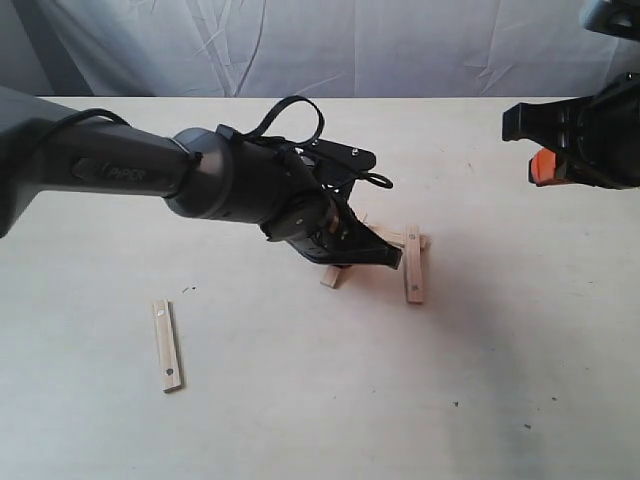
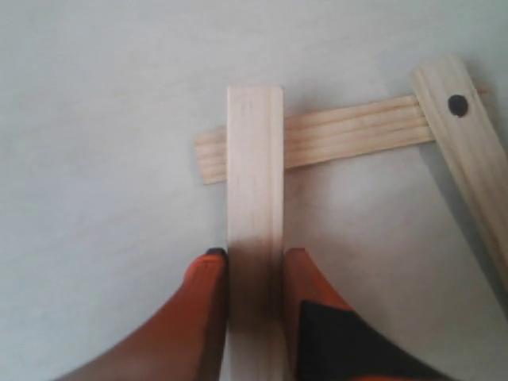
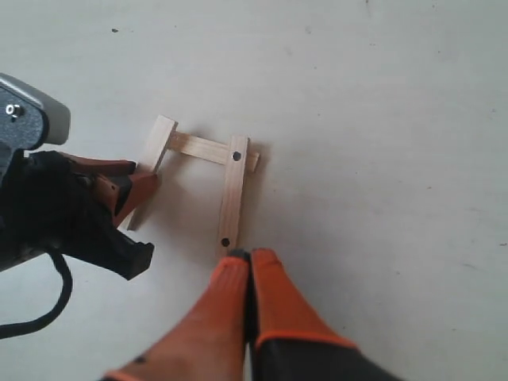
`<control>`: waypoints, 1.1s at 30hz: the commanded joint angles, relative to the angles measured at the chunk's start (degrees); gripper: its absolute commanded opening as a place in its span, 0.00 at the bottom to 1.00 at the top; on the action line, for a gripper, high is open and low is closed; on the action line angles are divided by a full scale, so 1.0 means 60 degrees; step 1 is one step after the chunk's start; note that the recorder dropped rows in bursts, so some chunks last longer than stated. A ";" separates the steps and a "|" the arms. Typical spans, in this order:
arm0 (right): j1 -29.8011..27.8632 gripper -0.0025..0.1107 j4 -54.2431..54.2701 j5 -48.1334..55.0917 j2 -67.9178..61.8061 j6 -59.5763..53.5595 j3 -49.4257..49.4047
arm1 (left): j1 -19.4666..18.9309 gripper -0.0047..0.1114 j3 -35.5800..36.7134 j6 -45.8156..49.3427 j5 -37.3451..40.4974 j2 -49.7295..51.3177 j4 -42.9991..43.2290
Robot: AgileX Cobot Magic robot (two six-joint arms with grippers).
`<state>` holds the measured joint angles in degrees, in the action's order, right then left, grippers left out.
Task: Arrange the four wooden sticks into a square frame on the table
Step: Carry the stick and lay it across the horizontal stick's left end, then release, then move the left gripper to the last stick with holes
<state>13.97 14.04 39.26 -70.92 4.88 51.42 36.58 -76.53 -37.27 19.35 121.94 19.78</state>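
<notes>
Held stick (image 1: 332, 277): mostly covered by left arm (image 1: 200, 180) in exterior view; near end blurred and off the frame edge in left wrist view.
Cross stick (image 1: 395, 238): partly covered likewise.
Holed stick (image 2: 468, 159): cut by frame edge.
Right arm (image 1: 590, 140): cut off.

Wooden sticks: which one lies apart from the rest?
The lone stick at the exterior view's left; the other three overlap in a U, one held by the left pincer.

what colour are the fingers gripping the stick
Orange: left gripper fingers on the wooden stick, clearest in left wrist view.
</notes>
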 commanded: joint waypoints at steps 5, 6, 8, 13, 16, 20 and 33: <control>-0.0043 0.02 0.0002 -0.0071 0.0056 -0.0061 -0.0040 | -0.0012 0.18 -0.0042 0.0003 -0.0009 0.0029 -0.0297; -0.0043 0.02 0.0002 -0.0088 0.0056 -0.0061 -0.0040 | -0.0012 0.21 -0.0042 0.0003 0.0009 0.0029 -0.0328; -0.0043 0.02 0.0002 -0.0088 0.0056 -0.0061 -0.0040 | -0.0012 0.28 -0.0042 0.0003 0.0009 0.0029 -0.0378; -0.0043 0.02 0.0002 -0.0088 0.0056 -0.0061 -0.0040 | -0.0012 0.35 -0.0194 0.0003 0.0538 -0.0085 -0.0187; -0.0043 0.02 0.0002 -0.0088 0.0056 -0.0061 -0.0040 | -0.0012 0.35 -0.0414 0.0003 0.1322 -0.0322 0.0215; -0.0043 0.02 0.0002 -0.0088 0.0056 -0.0061 -0.0040 | -0.0177 0.32 -0.0485 0.0399 0.2166 -0.0899 0.0218; -0.0043 0.02 0.0002 -0.0007 0.0056 -0.0061 -0.0040 | -0.0766 0.04 0.1678 0.0457 0.3771 -0.3742 0.0649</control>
<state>13.97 14.04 39.26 -70.92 4.88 51.42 33.42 -71.34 -32.58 41.11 103.18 23.09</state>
